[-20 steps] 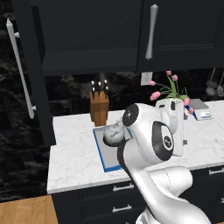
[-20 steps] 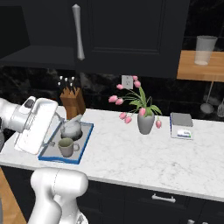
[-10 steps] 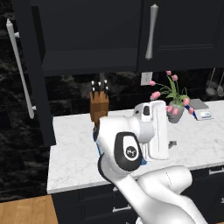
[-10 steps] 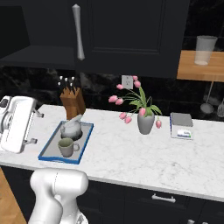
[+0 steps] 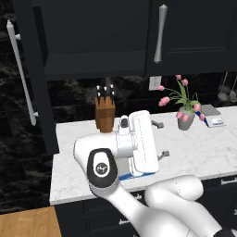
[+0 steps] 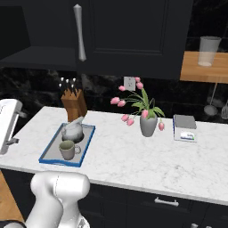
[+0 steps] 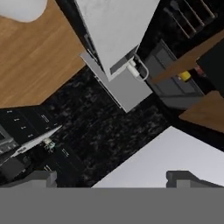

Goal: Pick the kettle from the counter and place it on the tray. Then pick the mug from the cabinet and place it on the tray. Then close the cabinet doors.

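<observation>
Kettle (image 6: 73, 130) and mug (image 6: 67, 149) both sit on the tray (image 6: 48, 155), kettle at the back, mug in front, close together. By my reading only the doors are left.

Left door (image 5: 28, 78) stands swung out at the left end of the counter (image 5: 194, 152), seen nearly edge-on, its bar handle (image 5: 19, 71) upright and facing the room. Cabinet (image 5: 92, 65) behind it shows a bare dark shelf. Right door (image 5: 194, 32) looks flush, handle (image 5: 160, 33) vertical; the right base view suggests the same, with its handle (image 6: 79, 31) against a closed face.

Gripper (image 7: 112, 179): fingers spread wide, nothing between them. The hand sits well above counter height, in front of the counter's left part, turned away toward floor and dark wall rather than the cabinet.

So the open door lies up and to the left of the hand, long axis vertical, hinge on the cabinet's left side. Likely the hand must rise, get outside the panel and push it rightward and in.

Surface: white marble top with knife block (image 6: 74, 103), tulip vase (image 6: 148, 124), small scale (image 6: 184, 133). Dark stone backsplash, wood floor below left, a glass (image 6: 208, 50) on a wooden shelf at right.
</observation>
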You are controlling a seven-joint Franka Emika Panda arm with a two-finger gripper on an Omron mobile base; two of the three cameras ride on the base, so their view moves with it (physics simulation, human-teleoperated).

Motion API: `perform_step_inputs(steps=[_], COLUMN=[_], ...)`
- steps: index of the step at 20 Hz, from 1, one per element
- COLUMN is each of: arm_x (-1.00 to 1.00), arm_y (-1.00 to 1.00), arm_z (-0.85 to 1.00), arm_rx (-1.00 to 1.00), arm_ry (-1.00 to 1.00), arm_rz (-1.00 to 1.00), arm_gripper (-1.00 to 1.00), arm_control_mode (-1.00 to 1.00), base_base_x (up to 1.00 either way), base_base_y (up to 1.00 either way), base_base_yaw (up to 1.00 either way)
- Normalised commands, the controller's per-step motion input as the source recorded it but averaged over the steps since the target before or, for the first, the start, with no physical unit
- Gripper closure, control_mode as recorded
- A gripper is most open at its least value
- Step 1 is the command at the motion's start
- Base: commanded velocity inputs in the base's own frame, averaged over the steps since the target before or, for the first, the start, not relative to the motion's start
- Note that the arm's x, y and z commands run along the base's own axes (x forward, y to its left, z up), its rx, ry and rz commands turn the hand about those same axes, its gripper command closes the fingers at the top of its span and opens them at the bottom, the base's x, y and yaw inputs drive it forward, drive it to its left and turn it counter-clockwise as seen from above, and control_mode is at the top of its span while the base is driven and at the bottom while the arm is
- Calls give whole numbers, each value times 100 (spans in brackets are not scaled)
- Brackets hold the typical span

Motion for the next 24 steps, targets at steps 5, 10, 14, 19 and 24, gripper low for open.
perform_step_inputs(steps=[5,10,14,19,24], arm_x=[-5,0,0,1,7], arm_y=[51,47,43,48,43], arm_z=[0,0,5,1,-1], arm_rx=[-22,-22,-12,-12,-10], arm_ry=[19,21,21,23,24], arm_rz=[-11,-10,-11,-8,-5], arm_gripper=[-100,-100,-100,-100,-100], arm_control_mode=[-100,-100,-100,-100,-100], base_base_x=[0,0,0,0,0], base_base_y=[0,0,0,0,0], base_base_yaw=[0,0,0,0,0])
